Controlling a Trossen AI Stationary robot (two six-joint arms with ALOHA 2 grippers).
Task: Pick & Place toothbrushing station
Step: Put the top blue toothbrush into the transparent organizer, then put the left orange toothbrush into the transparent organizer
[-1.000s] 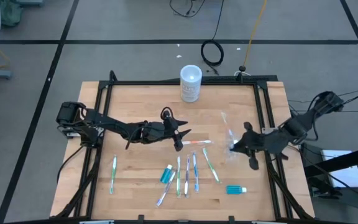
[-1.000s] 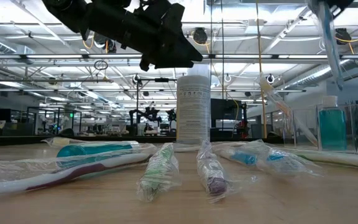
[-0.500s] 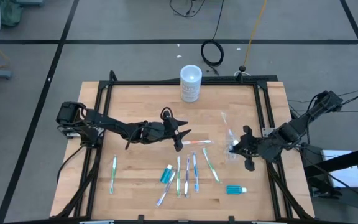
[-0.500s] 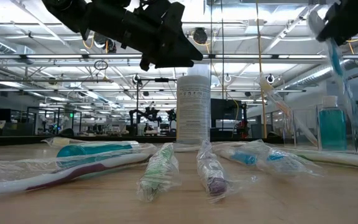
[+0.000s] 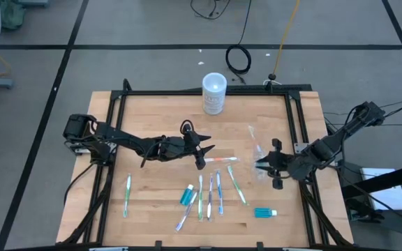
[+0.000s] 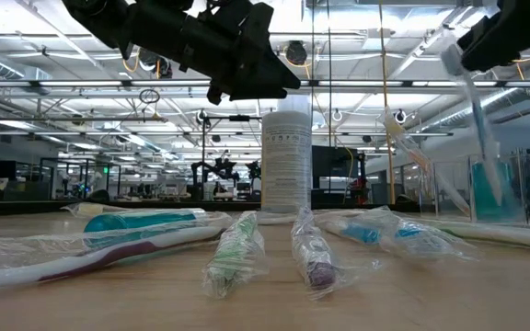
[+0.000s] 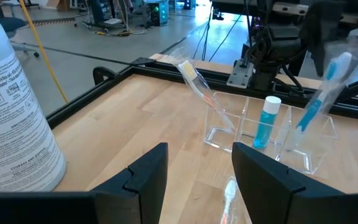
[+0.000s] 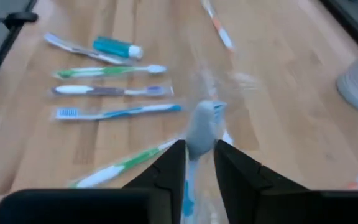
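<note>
The toothbrushing station's clear plastic holder (image 7: 263, 140) stands near the table's right edge (image 5: 259, 167). A pale toothbrush (image 7: 197, 87) leans in it and a teal tube (image 7: 266, 121) stands in it. A blue toothbrush (image 7: 319, 102) leans in it with its lower end inside. Its head (image 8: 199, 127) lies between the parted fingers of my right gripper (image 5: 267, 164), just above. My left gripper (image 5: 202, 150) hovers open over the table's middle, holding nothing. Several wrapped toothbrushes (image 5: 211, 195) and a teal tube (image 5: 187, 195) lie at the near side. My right gripper comes slanting down from the table's right, with its fingers (image 8: 232, 171) on either side of the blue toothbrush's head end (image 8: 199, 134). The picture is blurred there, so I cannot tell whether they touch it. The brush stands tilted, its lower end in the holder.
A tall frosted container with a white lid (image 5: 214, 93) stands at the far edge. Another teal tube (image 5: 265, 212) lies near the front right, a lone toothbrush (image 5: 127, 194) at the front left, and an orange-accented one (image 5: 222, 160) beside my left gripper.
My right gripper has come down and a little toward the table's left with the blue toothbrush. The brush has sunk with it and now stands more tilted, its lower end down in the holder.
</note>
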